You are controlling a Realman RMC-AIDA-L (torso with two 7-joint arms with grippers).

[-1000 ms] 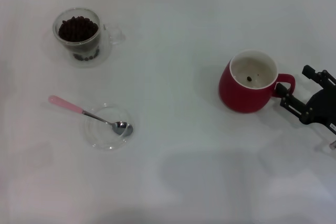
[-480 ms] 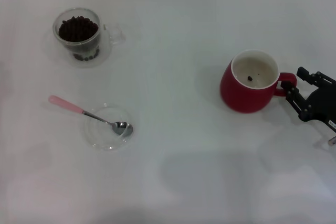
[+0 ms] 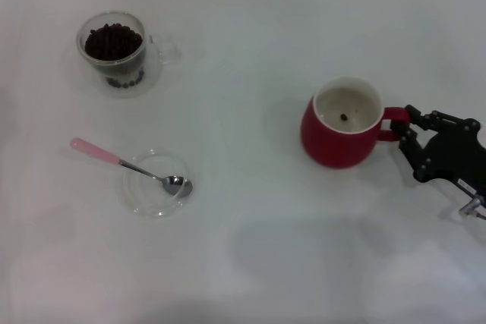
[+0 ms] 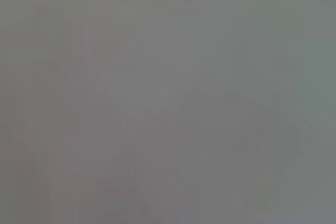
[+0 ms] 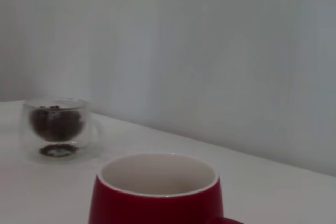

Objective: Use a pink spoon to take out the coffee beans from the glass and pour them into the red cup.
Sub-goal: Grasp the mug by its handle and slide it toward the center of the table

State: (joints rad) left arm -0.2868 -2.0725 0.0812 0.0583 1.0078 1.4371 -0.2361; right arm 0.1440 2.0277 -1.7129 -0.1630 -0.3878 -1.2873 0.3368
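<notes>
Right pincer (image 3: pixel 406 128): we see it at the red cup's loop handle on the right side of the table (image 3: pixel 250 248), its two black fingers on either side of the handle. Looks clamped on it, though we can't be fully sure of contact.
Left pincer: nowhere in the head view, and its wrist camera shows only a grey blank, so no call on it.
Red cup (image 3: pixel 341 131): upright, right of centre, one dark bean lying on its creamy bottom.
Glass (image 3: pixel 115 51): far left corner, well apart from the cup, loaded with coffee beans (image 3: pixel 113 40) nearly to the rim.
Pink spoon (image 3: pixel 129 165): untouched, its silver bowl resting in a shallow clear glass dish (image 3: pixel 156 184), pink handle sticking out over the dish rim toward the left.
Progress: we reckon barely started. Just that one bean in the cup; basically all the scooping and pouring is left, and nobody's holding the spoon.
</notes>
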